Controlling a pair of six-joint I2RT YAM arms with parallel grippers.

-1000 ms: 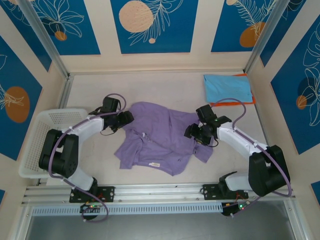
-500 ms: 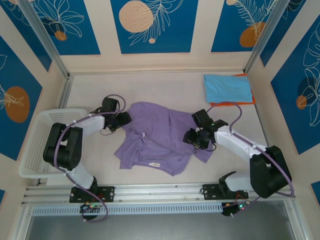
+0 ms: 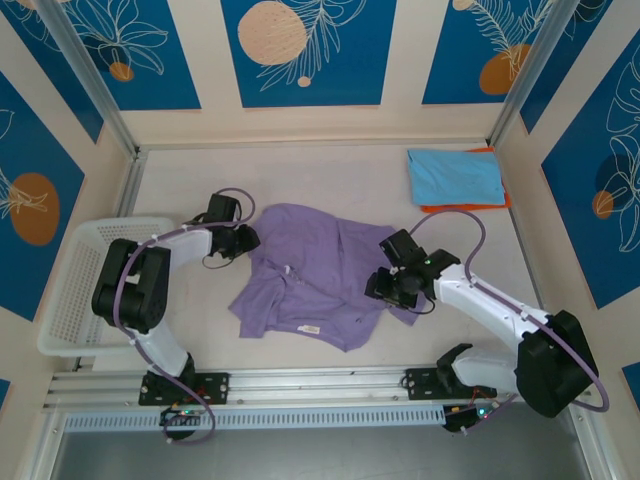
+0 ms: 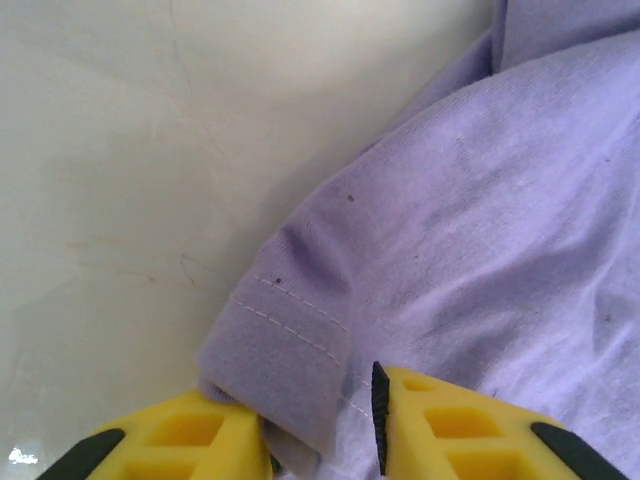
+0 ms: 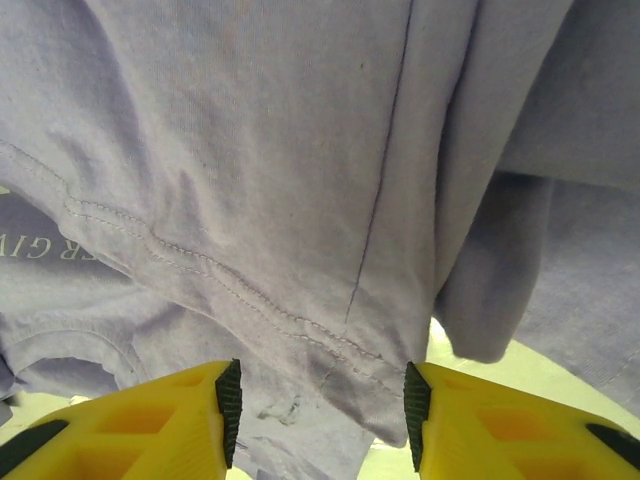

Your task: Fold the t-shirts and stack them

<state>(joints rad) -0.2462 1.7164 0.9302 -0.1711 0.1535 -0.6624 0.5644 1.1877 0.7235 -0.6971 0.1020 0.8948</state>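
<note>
Fingers (image 4: 190, 435) of the left gripper (image 4: 318, 405) flank a raised fold of hem on the purple tee (image 4: 480, 220). The left finger touches the cloth, but I cannot tell whether the fold is pinched. The right gripper (image 5: 320, 400) has its fingers (image 5: 170, 410) well apart with a stitched hem hanging between them, and no pinch is visible.

From above, the purple tee lies crumpled in the middle of the table (image 3: 300, 170). Its long axis runs roughly left to right, between the two grippers. One corner points near-left, and a small white label sits by its near edge. The left gripper is at the tee's far-left edge and the right gripper is at its right edge.

Close up, the right wrist view picks out a vertical seam and a few white letters. The left wrist view shows double stitching on the fold and bare table beside it.

The blue tee (image 3: 455, 175) lies folded in the far-right corner on top of the orange tee (image 3: 465, 207), well apart from the purple one. The basket (image 3: 75, 290) stands at the left edge.
</note>
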